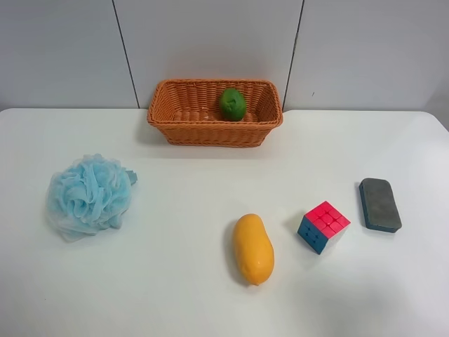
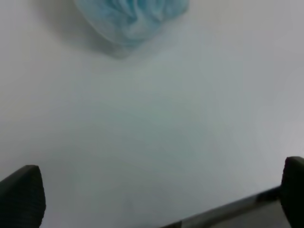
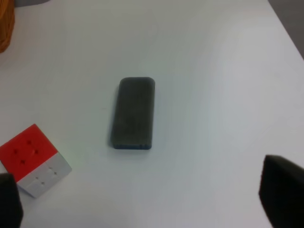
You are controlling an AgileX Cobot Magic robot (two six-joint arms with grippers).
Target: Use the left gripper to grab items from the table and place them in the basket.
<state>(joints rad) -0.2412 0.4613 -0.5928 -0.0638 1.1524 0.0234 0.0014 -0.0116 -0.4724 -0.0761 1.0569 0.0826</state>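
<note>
The orange wicker basket (image 1: 175, 126) stands at the back of the white table (image 1: 210, 175) with the round green fruit (image 1: 232, 104) inside it. On the table lie the light-blue pouf (image 1: 89, 195), the mango (image 1: 252, 248), the red-blue cube (image 1: 323, 226) and the grey eraser (image 1: 379, 204). Neither arm shows in the exterior high view. My left gripper (image 2: 156, 199) is open and empty over bare table, apart from the pouf (image 2: 130, 16). My right gripper (image 3: 145, 202) is open and empty, with the eraser (image 3: 134, 113) and the cube (image 3: 34, 159) in front of it.
A grey panelled wall (image 1: 210, 42) runs behind the table. The table's edge (image 2: 228, 211) shows close to the left gripper. A corner of the basket (image 3: 5, 26) shows in the right wrist view.
</note>
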